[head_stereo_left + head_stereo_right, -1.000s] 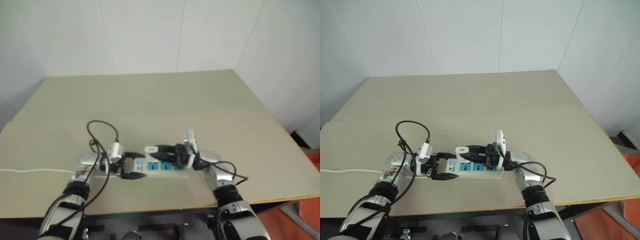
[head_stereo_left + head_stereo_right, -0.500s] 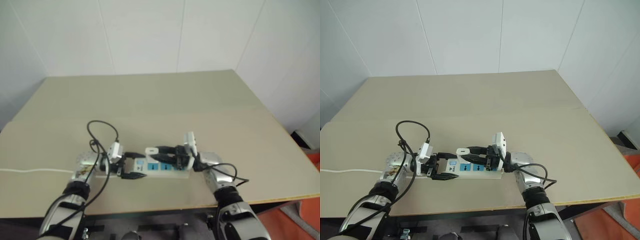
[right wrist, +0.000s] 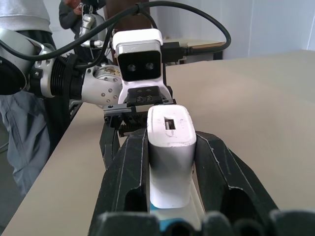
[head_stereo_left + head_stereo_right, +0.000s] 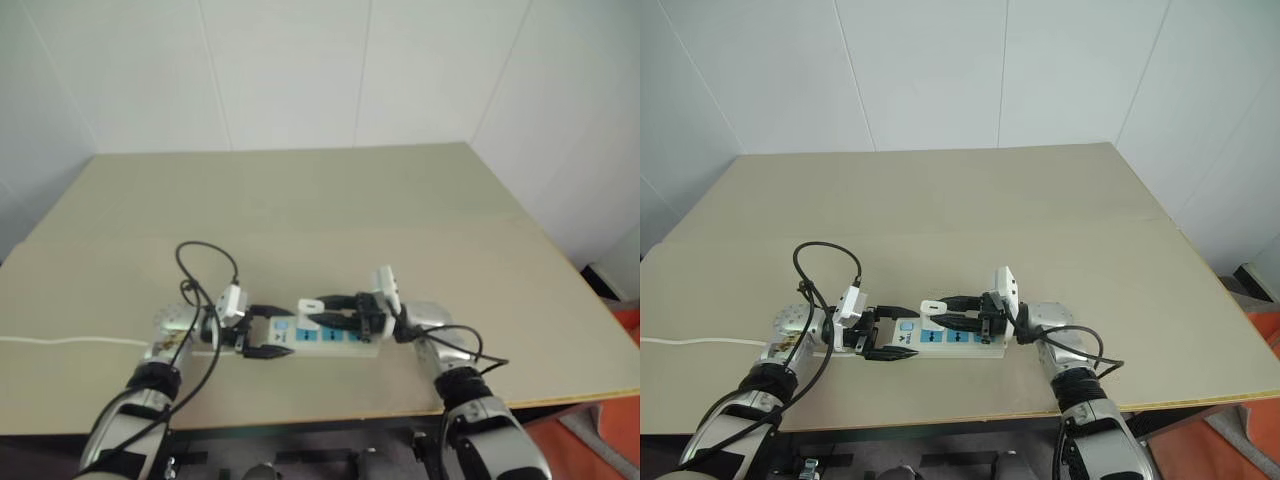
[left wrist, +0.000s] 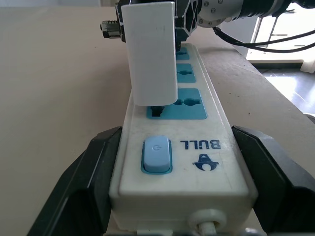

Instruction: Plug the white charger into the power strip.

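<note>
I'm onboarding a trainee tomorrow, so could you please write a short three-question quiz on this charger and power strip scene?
1. True or false: the white charger is clamped in the right end effector.
2. Multiple choice: the left end effector grips the power strip at
A. the switch end
B. the middle socket
C. the far end
3. Short answer: over which socket is the charger being lowered, counted from the blue switch?

Key
1. True; black fingers press on both its sides.
2. A; its fingers flank the end with the switch and the cord outlet.
3. The first socket, next to the switch; the prongs sit at its slots.
</note>
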### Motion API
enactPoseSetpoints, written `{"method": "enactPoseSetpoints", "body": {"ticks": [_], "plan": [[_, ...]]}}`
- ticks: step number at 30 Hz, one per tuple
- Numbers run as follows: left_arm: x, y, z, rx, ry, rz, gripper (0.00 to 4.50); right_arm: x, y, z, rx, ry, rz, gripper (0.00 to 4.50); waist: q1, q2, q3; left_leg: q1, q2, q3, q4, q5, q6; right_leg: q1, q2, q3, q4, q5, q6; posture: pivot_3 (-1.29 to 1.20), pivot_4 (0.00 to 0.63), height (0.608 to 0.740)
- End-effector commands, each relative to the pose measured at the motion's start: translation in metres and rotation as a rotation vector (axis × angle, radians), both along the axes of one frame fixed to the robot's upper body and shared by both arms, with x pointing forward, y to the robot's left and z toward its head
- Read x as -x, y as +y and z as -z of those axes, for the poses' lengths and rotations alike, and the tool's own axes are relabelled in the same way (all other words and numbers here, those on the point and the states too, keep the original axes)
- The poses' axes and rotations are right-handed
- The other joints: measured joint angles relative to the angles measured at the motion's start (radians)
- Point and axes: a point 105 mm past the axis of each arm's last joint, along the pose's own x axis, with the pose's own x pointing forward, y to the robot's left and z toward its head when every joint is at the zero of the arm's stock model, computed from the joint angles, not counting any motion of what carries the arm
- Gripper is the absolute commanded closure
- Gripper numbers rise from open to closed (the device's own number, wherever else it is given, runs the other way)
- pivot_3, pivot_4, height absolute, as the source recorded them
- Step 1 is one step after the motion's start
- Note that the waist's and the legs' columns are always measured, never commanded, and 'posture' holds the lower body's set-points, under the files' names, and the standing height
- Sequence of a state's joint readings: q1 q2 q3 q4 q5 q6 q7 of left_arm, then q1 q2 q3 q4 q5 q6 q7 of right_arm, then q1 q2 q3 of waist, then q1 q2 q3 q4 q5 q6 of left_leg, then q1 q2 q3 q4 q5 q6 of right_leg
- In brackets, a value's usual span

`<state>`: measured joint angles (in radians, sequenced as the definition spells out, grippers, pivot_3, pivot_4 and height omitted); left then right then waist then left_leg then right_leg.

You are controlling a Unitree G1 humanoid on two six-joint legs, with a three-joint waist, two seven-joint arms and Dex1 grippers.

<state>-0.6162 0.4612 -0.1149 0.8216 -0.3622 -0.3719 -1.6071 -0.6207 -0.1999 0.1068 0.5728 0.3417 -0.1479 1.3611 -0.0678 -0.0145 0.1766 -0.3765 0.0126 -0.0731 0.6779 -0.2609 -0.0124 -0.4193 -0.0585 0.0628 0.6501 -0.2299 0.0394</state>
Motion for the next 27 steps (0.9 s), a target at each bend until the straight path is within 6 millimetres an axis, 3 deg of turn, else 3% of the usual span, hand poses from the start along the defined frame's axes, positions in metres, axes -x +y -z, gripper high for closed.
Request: {"method": "enactPoseSetpoints", "body": {"ticks": [1,8,27], "plan": [[-0.002,0.004,-0.005,-0.004,-0.025,-0.002,1.24,-0.005,-0.005,0.004,0.050,-0.014,0.015,3.40,0.000,0.000,0.000,0.000,0.000,0.000,0.000,0.000,0.000,0.000,0.000,0.000,0.000,0.000,0.000,0.00,0.150,0.740],[-0.001,0.005,-0.005,-0.003,-0.027,-0.005,1.24,-0.008,0.007,-0.006,0.092,-0.069,-0.036,3.40,-0.002,0.000,0.000,0.000,0.000,0.000,0.000,0.000,0.000,-0.001,0.000,0.000,0.001,0.000,0.000,0.00,0.150,0.740],[0.002,0.004,-0.003,0.008,-0.025,-0.006,1.24,-0.008,0.008,0.032,0.308,0.016,-0.023,3.40,-0.005,0.000,-0.001,0.004,0.000,0.001,-0.002,0.000,0.000,0.001,0.001,0.002,0.002,0.000,-0.001,0.00,0.150,0.740]]}}
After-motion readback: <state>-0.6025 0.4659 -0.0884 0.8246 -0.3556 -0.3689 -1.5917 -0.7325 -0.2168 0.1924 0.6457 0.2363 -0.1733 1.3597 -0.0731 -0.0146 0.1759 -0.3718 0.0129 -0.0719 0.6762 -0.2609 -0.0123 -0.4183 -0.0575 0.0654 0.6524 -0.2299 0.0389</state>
